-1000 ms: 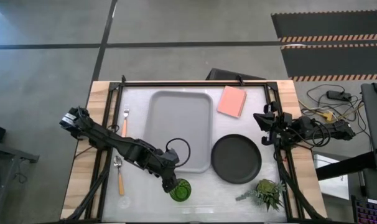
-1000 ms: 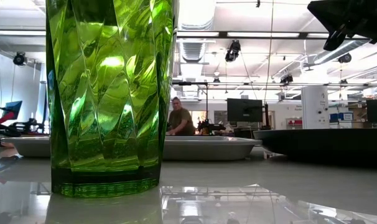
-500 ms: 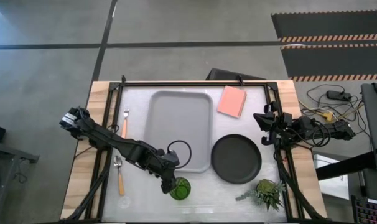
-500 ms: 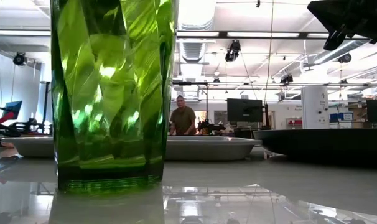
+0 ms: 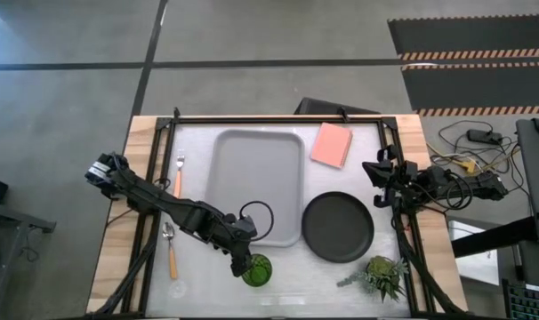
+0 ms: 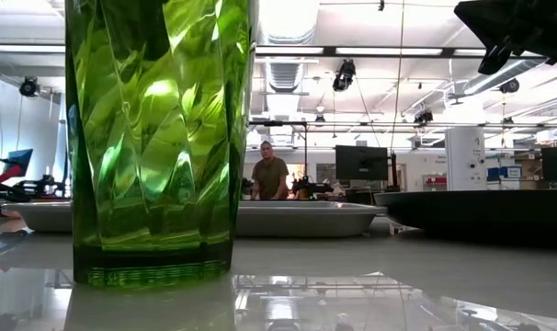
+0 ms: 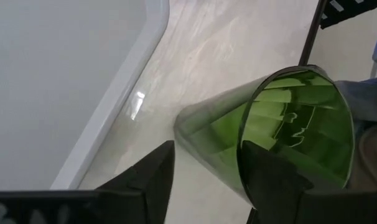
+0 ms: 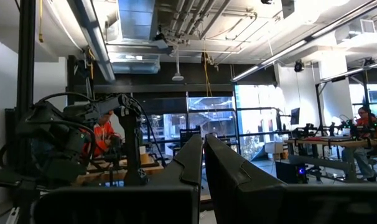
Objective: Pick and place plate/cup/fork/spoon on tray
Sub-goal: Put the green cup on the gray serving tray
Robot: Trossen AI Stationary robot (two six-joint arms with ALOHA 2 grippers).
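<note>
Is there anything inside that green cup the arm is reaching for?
Nothing but a gripper finger shows inside the cup: the left wrist view looks into its open mouth and sees only green ribbed walls and that finger. The left gripper has part-open fingers straddling the cup's wall, one finger hiding part of the near wall.

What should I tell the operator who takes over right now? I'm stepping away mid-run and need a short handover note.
Left gripper: at the table's near edge, fingers closing on either side of the cup's wall, one inside the cup, which stands on the table just off the tray's near corner.
Right gripper: parked at the right edge of the table, fingers shut, holding nothing.
Tray: nothing on it.
Plate: on the table right of the tray.
Fork and spoon: on the table left of the tray.
Done: nothing placed yet.
Left: cup, plate, fork and spoon all go onto the tray.
</note>
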